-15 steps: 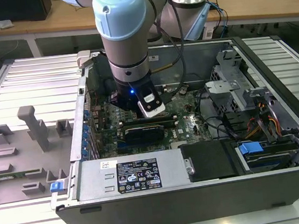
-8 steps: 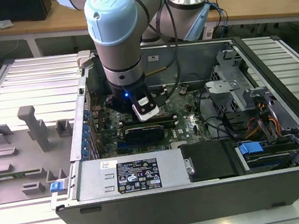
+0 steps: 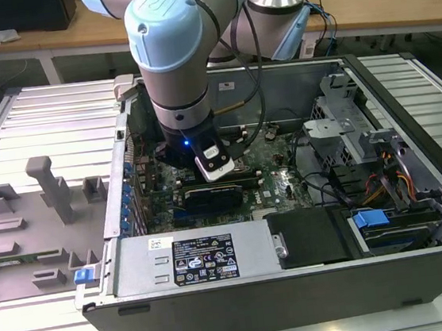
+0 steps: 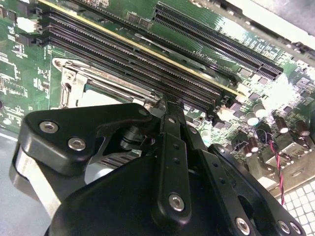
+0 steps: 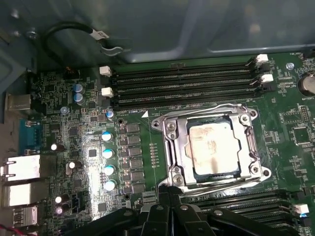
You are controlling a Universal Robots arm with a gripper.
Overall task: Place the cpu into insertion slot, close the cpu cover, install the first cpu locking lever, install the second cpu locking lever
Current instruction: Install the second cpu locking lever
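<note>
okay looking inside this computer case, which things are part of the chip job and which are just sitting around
Part of the job:
- cpu, seated in the insertion slot
- cpu cover, closed down around the chip
- gripper, close beside the socket

Just there:
- memory slots
- blue capacitors
- black cable
- grey fixture blocks outside the case

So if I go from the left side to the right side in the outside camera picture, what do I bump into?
Grey holder tray → blue clip → robot arm → blue cable plug → orange wires.
</note>
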